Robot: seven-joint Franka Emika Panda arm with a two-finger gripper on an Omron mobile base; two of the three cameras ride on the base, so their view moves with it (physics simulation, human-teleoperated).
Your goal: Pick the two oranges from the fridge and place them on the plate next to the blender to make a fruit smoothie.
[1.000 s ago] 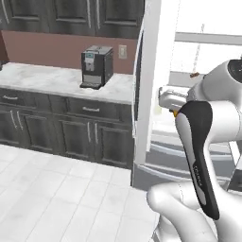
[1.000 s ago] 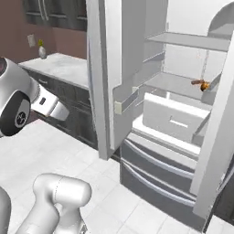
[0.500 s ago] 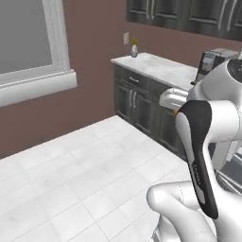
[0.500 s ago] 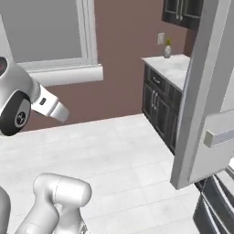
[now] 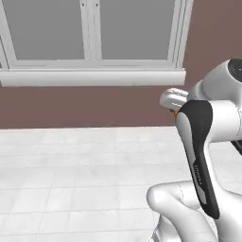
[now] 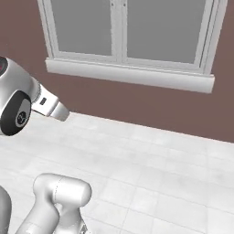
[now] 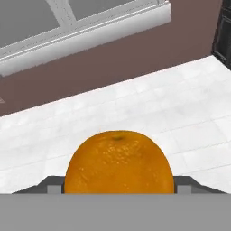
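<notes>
One orange (image 7: 118,160), round and bright, sits low in the hand view, and my gripper (image 7: 118,186) is shut on it, with a dark fingertip at each side. In the left base view a sliver of the orange (image 5: 176,113) peeks out under the white hand, beside the arm's dark forearm cover. The arm is folded close to the base, holding the fruit high above the floor. The fridge, the plate and the blender are out of view.
A wide white-framed window (image 5: 92,38) with a thick sill (image 6: 132,75) is set in a brown wall straight ahead. White floor tiles (image 6: 151,169) stretch out below it. A dark cabinet edge (image 7: 224,31) shows at the hand view's right.
The whole picture has swung: the base has turned away from the open fridge and the dark counter cabinets to face the window wall. The arm's pose is unchanged.
</notes>
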